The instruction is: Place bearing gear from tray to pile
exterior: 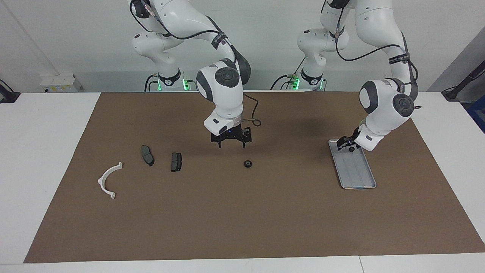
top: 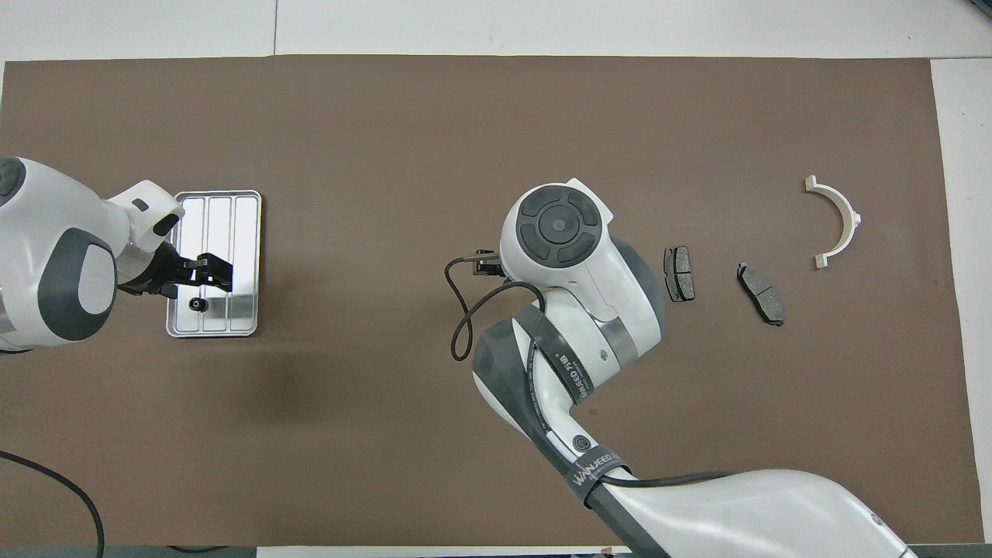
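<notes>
The tray [exterior: 353,165] lies on the brown mat [exterior: 242,212] toward the left arm's end of the table, its long side running from the robots' edge toward the edge away from them. One small black bearing gear [top: 199,304] rests in the tray, at the end nearer to the robots. A second bearing gear [exterior: 247,163] lies on the mat near the table's middle, well apart from the tray.

The left gripper [exterior: 346,143] hangs over the tray's robot-side end, just beside the gear in the tray. Its fingers are apart.

The right gripper [exterior: 231,141] hangs above the mat near the table's middle, close to the second gear and not touching it. Its fingers stand apart and hold nothing.

The pile occupies the right arm's end of the table: a white bracket [exterior: 109,180] nearest that end's edge and two dark pads [exterior: 147,155] [exterior: 176,162] beside it, toward the middle. All three lie apart.
</notes>
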Tool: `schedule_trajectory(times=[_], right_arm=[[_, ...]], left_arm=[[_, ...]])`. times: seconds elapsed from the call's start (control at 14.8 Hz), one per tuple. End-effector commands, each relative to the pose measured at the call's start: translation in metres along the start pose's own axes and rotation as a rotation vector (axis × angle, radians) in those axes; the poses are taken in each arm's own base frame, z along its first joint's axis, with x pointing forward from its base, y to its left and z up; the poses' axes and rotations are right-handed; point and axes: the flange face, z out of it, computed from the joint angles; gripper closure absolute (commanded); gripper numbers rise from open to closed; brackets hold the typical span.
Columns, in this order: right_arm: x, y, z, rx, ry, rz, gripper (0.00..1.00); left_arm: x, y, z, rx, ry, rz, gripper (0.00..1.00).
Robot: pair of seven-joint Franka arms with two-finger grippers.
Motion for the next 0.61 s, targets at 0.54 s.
schedule_trajectory(times=[0.54], right_arm=[[0.003, -0.017, 0.056, 0.005, 0.029, -0.099, 0.0]], left_arm=[[-0.023, -0.031, 0.02, 0.0, 0.05, -0.028, 0.05]])
